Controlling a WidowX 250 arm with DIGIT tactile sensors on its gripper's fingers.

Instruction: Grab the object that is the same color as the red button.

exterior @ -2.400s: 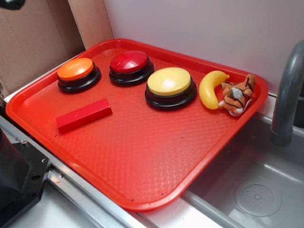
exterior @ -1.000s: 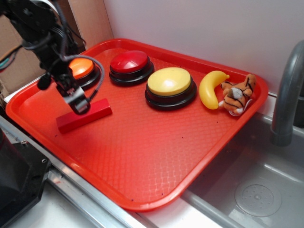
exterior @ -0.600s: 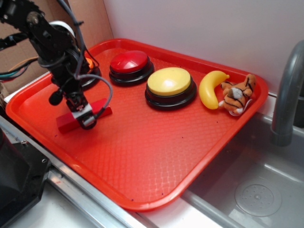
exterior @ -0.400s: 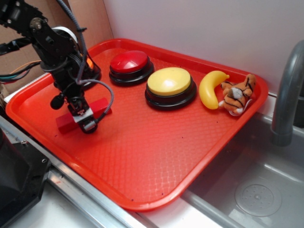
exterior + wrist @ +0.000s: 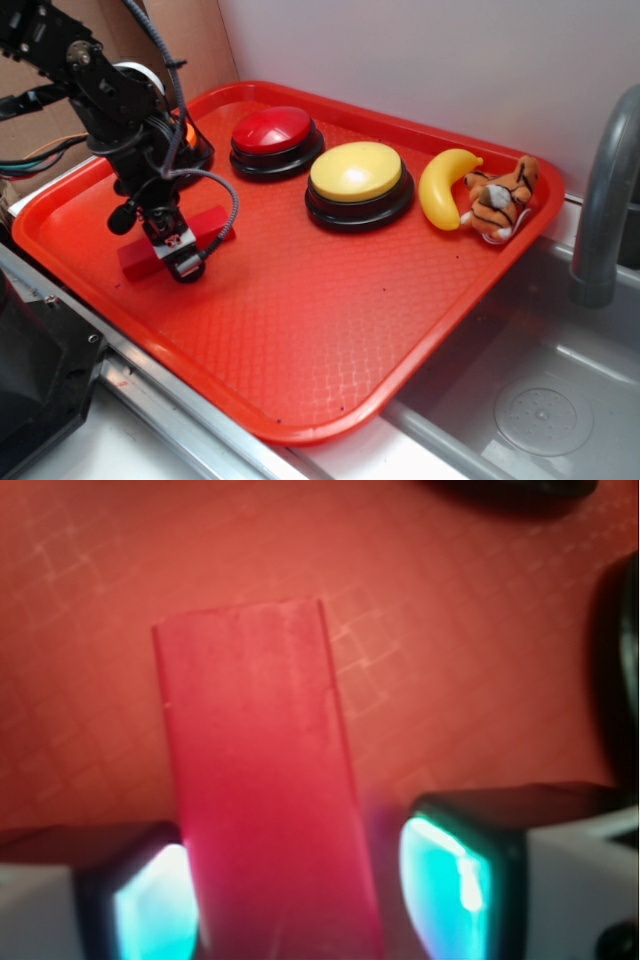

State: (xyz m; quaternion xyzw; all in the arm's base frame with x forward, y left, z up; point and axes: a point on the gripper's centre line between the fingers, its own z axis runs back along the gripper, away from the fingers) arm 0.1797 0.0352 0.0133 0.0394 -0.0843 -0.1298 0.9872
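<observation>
The red block (image 5: 136, 259) lies flat on the red tray (image 5: 300, 330) near its left side. My gripper (image 5: 178, 255) has come down over the block's middle and straddles it. In the wrist view the block (image 5: 260, 780) runs between the two glowing pads (image 5: 450, 880). The left pad is at the block's side and a narrow gap shows at the right pad, so the gripper (image 5: 300, 895) is open. The red button (image 5: 272, 130) stands at the back of the tray, apart from the arm.
An orange button (image 5: 189, 133) is mostly hidden behind the arm. A yellow button (image 5: 355, 172), a toy banana (image 5: 443, 187) and a plush tiger (image 5: 500, 200) sit along the tray's back right. A sink basin (image 5: 540, 390) and faucet (image 5: 605, 200) lie to the right.
The arm came in from the upper left and dropped onto the block, its fingers now astride it. The block has not moved.
</observation>
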